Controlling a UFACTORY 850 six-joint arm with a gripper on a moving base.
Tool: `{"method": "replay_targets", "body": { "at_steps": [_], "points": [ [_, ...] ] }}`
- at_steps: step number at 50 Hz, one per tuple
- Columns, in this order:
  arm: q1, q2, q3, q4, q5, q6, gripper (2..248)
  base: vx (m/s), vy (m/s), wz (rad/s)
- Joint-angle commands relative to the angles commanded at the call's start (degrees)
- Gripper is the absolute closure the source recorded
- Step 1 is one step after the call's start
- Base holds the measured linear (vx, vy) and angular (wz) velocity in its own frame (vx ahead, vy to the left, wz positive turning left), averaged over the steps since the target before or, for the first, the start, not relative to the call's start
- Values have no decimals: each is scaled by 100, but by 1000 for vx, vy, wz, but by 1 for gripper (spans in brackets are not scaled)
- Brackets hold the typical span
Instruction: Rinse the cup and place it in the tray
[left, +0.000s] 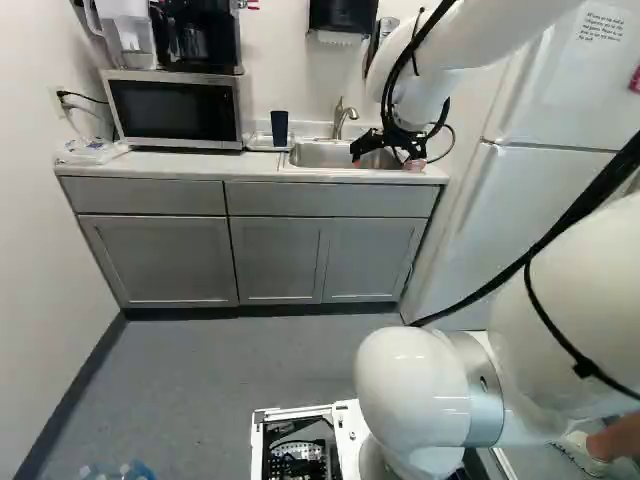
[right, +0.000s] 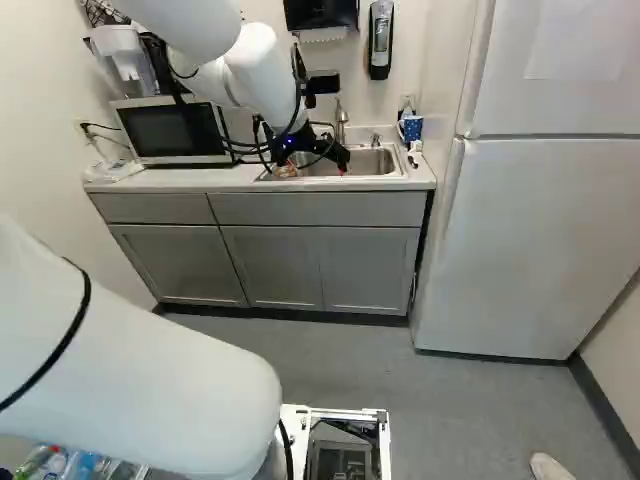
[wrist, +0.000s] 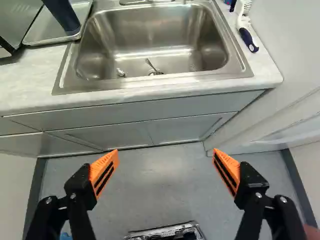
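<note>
One cup (wrist: 63, 15) stands on one tray (wrist: 46, 31).

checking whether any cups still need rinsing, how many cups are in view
1: the dark blue cup, standing on the tray beside the sink. None shows in the sink, though others may be hidden behind the arm.

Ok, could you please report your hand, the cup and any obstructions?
Hand open, empty. Dark cup upright in tray beside sink. Small items on sink bottom; no clear obstruction seen.
</note>
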Motion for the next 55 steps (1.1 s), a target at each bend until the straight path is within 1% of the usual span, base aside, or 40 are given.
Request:
{"method": "replay_targets", "body": {
  "at_steps": [14,28,42,55],
  "points": [
    [15,2,69,-2,113,3,3,0,0,0],
    [47,6,214,-7,351,10,3,0,0,0],
    [97,12,439,-14,721,20,3,0,0,0],
    [157,20,714,-23,1172,32,3,0,0,0]
  ]
}}
